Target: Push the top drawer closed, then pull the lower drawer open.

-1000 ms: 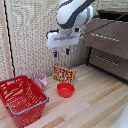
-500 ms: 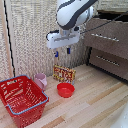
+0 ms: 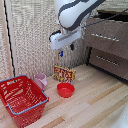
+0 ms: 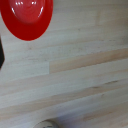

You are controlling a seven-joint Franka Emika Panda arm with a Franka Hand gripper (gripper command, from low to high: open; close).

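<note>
Wooden floor [image 4: 75,65]; gripper [image 3: 66,50] fingers blurred.

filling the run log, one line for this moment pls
tool: open, empty, above floor | top drawer: not touched | lower drawer: shut | red bowl: on floor below tool

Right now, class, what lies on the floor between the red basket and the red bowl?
In the exterior view, a pink cup stands between the red basket and the red bowl, set slightly back toward the wall.

top drawer [image 3: 106,39] ajar, lower drawer [image 3: 107,61] shut
</note>
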